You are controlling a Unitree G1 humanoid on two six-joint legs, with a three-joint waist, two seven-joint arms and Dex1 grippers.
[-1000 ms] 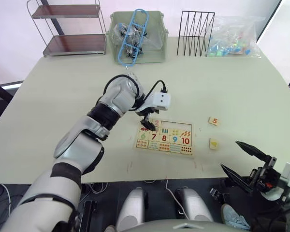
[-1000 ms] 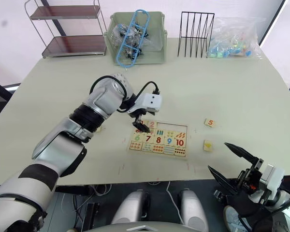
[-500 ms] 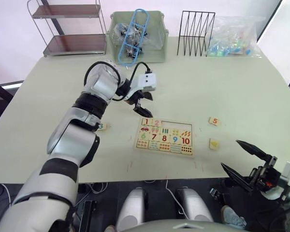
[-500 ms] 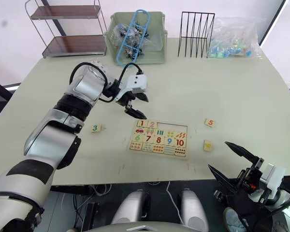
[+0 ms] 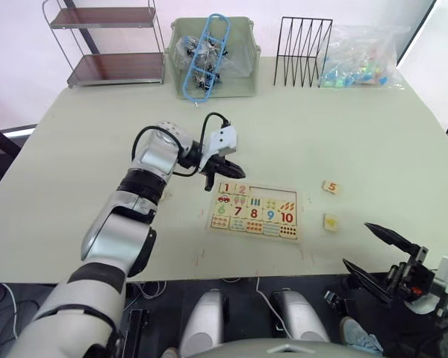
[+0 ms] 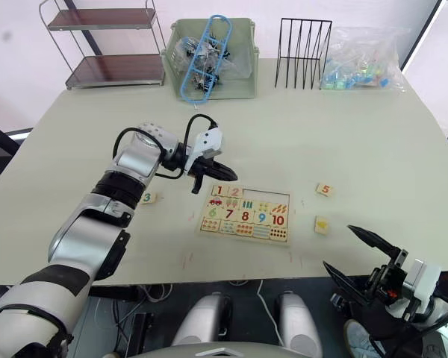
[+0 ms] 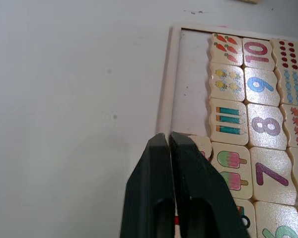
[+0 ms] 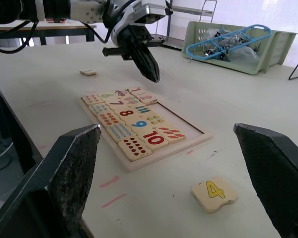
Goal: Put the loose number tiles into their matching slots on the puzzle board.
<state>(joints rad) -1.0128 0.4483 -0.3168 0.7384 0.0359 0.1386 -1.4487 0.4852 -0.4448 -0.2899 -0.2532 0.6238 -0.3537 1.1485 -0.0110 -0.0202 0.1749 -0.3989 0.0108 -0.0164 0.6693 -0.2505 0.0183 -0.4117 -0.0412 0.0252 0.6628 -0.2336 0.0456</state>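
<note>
Board (image 5: 255, 210) mid-frame: 1, 2 apparently seated; 3 (image 6: 146, 198), 4 (image 8: 214, 193), 5 (image 5: 330, 187) loose. L gripper (image 7: 169, 144) closed, empty; R gripper (image 8: 169, 163) wide open.

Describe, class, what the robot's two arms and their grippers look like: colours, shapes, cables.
The left arm is built of rounded silver-grey shells with black bands at the joints. A black cable loops to its white wrist block, which carries the left gripper with two tapered black fingers. The right gripper has two long pointed black fingers on a black frame with a white block behind.
</note>
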